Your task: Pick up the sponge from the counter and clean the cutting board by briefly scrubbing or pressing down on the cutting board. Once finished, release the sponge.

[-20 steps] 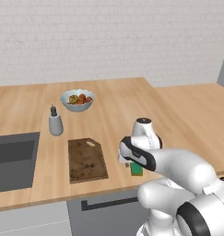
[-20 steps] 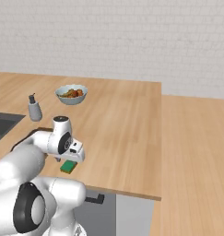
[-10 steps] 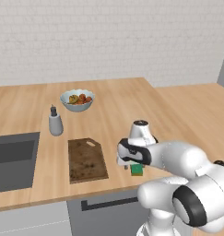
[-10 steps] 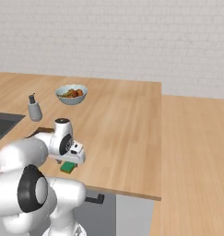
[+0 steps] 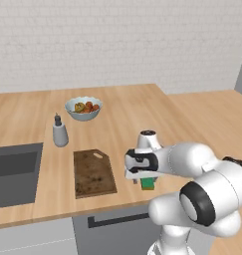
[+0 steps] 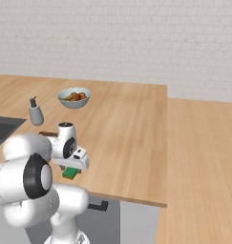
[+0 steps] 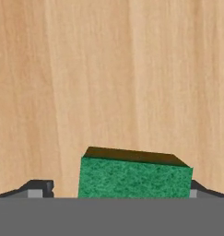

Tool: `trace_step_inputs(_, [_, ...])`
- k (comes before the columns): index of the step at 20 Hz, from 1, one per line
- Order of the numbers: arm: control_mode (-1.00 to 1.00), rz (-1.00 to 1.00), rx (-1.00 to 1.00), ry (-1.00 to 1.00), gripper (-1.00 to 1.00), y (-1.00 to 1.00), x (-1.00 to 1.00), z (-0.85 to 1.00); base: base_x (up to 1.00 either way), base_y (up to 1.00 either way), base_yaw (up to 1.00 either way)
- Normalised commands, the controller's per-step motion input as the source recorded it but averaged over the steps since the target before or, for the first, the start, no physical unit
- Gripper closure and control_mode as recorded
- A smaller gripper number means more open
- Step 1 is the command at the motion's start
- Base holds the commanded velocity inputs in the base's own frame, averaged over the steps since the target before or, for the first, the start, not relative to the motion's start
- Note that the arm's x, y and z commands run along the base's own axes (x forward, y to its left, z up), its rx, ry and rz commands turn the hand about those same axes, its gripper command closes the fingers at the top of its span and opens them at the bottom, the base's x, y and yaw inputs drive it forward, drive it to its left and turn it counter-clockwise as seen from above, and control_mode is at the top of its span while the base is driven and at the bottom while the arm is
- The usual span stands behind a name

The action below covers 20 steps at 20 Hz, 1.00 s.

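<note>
Hovering gripper (image 7: 115, 191) open astride sponge (image 7: 134, 177)

A glossy white arm (image 5: 192, 164) of rounded segments, with dark bands at its joints.

A kitchen is showing here: a wooden table (image 5: 127, 107) carrying an inset sink (image 5: 13, 172), backed by a white tiled wall (image 5: 117, 45).

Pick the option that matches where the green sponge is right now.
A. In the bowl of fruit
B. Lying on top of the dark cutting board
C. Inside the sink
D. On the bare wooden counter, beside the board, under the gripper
D: the sponge rests on the counter right of the cutting board, between the open gripper fingertips.
</note>
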Motion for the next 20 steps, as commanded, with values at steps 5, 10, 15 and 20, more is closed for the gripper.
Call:
trace_step_inputs(5, [-1.00, 0.01, 0.02, 0.00, 1.00, 0.10, -0.12, -0.34, 0.00, 0.00, 0.00])
trace_step_inputs(10, [-1.00, -0.01, 0.06, 0.00, 1.00, 0.06, -0.22, -0.23, 0.00, 0.00, 0.00])
trace_step_inputs(15, [-1.00, 0.01, 0.00, -0.02, 1.00, 0.38, 0.01, 0.08, 0.00, 0.00, 0.00])
trace_step_inputs(20, [-1.00, 0.07, 0.09, -0.01, 1.00, 0.62, 0.35, 0.81, 0.00, 0.00, 0.00])
